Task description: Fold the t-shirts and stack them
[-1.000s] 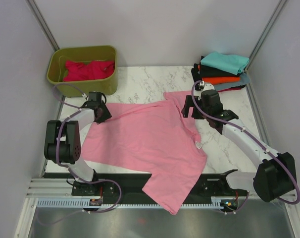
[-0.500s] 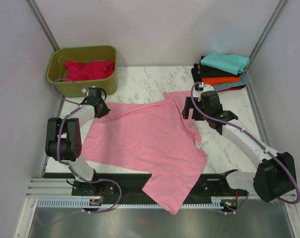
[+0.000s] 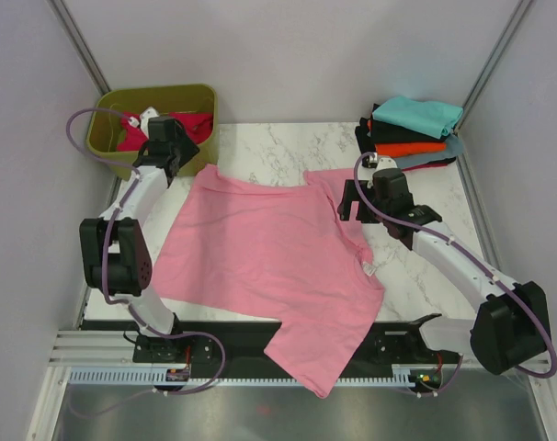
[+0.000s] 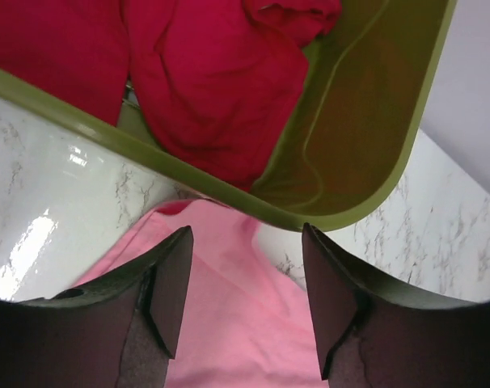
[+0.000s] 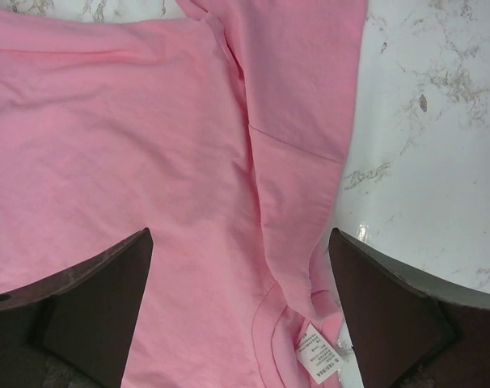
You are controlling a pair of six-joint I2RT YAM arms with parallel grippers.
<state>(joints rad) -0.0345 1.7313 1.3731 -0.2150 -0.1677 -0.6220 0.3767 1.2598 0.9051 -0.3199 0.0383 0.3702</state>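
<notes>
One crimson shirt (image 3: 198,126) in the tub (image 3: 159,91), partly behind the left hand (image 3: 176,156).

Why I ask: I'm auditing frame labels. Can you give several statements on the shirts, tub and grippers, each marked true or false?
The pink t-shirt lies spread on the table. True.
The crimson t-shirt lies on the stack. False: it is in the olive-green tub.
The right gripper is open above the pink t-shirt. True.
The teal t-shirt is at the stack's bottom. False: it tops the stack.
The left gripper is shut. False: its jaws stand apart.
</notes>
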